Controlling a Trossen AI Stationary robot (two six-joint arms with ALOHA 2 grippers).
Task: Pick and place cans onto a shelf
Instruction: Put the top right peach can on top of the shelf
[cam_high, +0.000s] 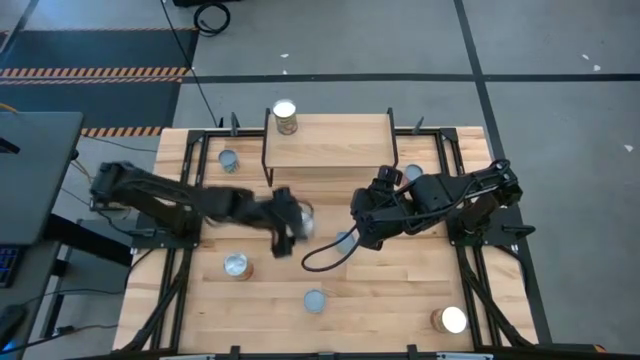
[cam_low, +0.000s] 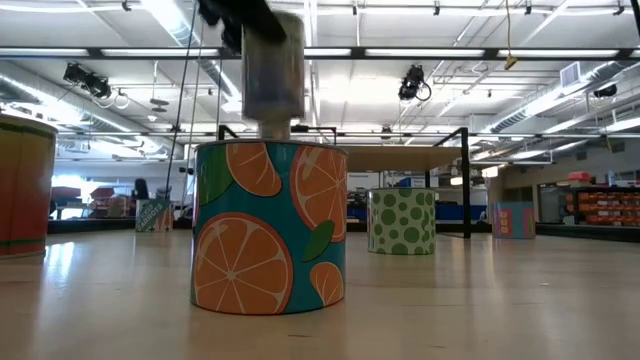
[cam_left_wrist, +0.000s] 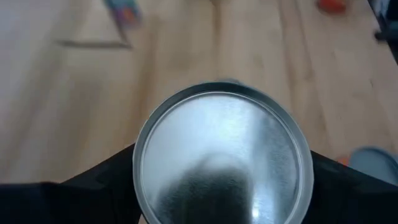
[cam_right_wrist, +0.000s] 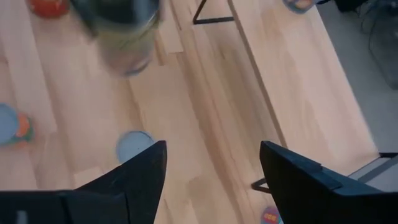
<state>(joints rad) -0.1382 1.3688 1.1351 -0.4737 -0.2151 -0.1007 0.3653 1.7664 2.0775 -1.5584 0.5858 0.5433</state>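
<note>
The light-wood shelf (cam_high: 325, 140) stands at the table's far middle, with one can (cam_high: 285, 117) on its far left corner. My left gripper (cam_high: 290, 228) is at the table's middle, shut on a silver-topped can (cam_left_wrist: 221, 158). This can shows blurred and lifted in the low view (cam_low: 272, 70). My right gripper (cam_high: 362, 228) is open and empty just right of it, above a can (cam_right_wrist: 134, 146) that stands on the table. An orange-slice can (cam_low: 268, 225) stands near the front edge. My left gripper pinches the can's side wall just under its top rim (cam_left_wrist: 138, 180), with one finger (cam_left_wrist: 93, 186) on each side. The fingers come from above, slanting down. The can hangs upright below the gripper, lifted clear of the table.
Other cans stand on the table at the far left (cam_high: 229, 160), near left (cam_high: 237, 265), near middle (cam_high: 315, 300), near right (cam_high: 450, 320) and beside the shelf's right leg (cam_high: 415, 173). A black cable loop (cam_high: 325, 258) sticks out to the left from the right gripper. A green-dotted can (cam_low: 402, 222) stands farther back.
</note>
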